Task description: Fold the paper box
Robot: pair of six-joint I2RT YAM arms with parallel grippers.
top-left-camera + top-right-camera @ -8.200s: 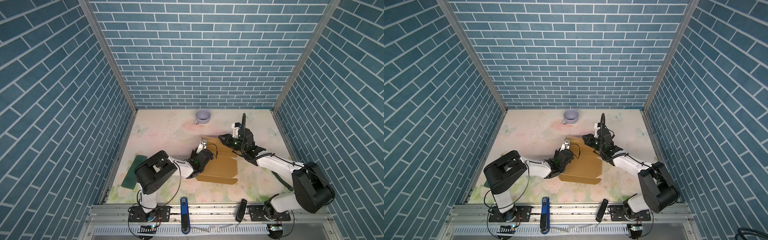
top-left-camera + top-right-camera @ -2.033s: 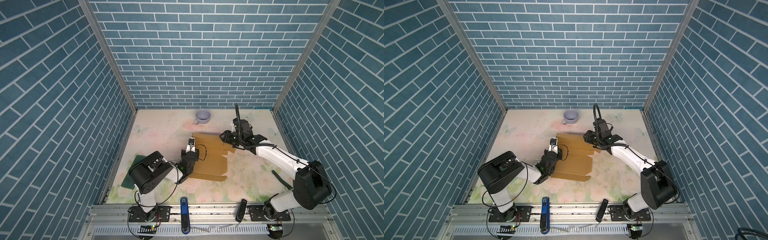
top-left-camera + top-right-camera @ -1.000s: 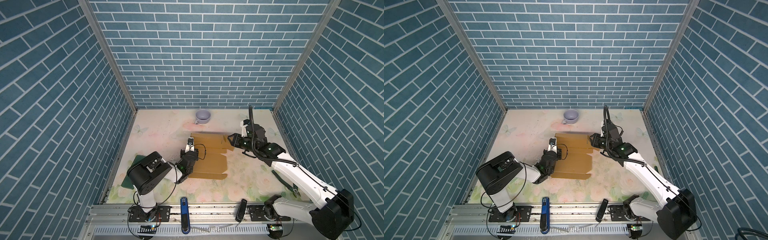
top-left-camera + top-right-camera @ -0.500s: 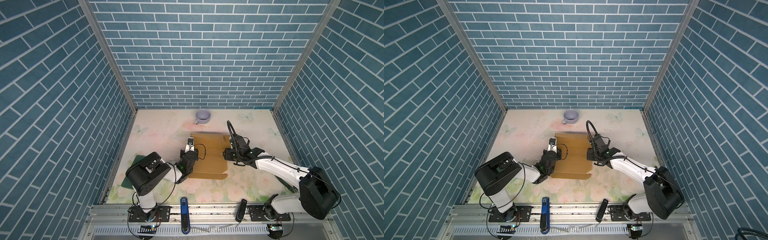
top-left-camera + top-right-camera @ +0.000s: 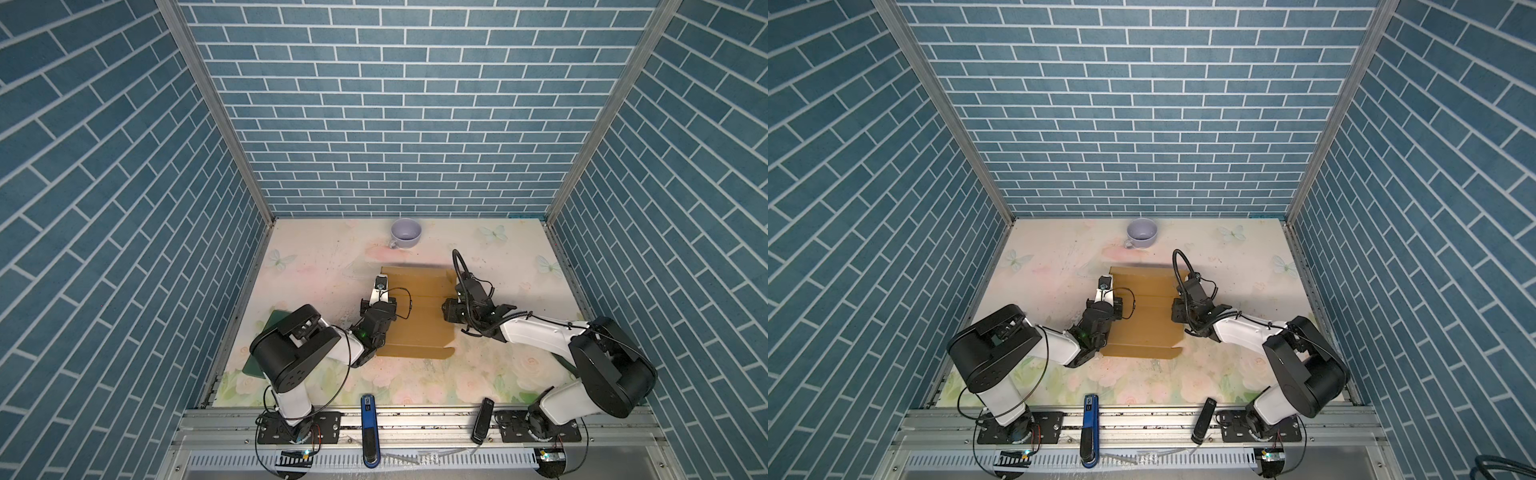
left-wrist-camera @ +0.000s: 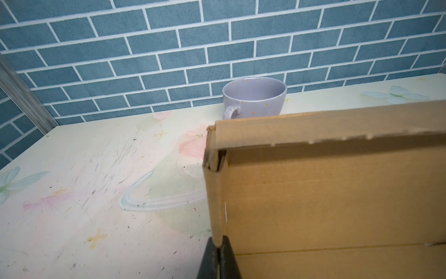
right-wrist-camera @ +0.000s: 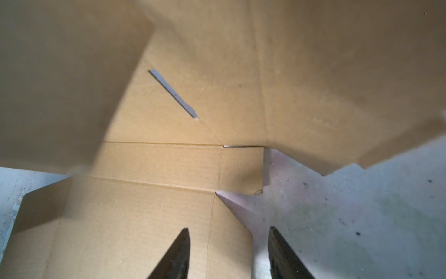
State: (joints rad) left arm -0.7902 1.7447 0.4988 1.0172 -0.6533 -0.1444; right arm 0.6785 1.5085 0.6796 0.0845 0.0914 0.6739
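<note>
The left arm [image 5: 344, 351] stays low and reaches in toward the middle. The left gripper [image 6: 218, 250] is squeezed tight on the thin side wall of the paper box [image 6: 337, 193]. The right arm [image 5: 536, 334] bends at its elbow and reaches in low from the other side. The right gripper [image 7: 228, 229] has its two fingers [image 7: 178, 253] apart and holds nothing.

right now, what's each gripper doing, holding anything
Left gripper: closed, pinching the upright side wall of the plain brown cardboard box.
Right gripper: open, holding nothing, over the box's edge.
</note>
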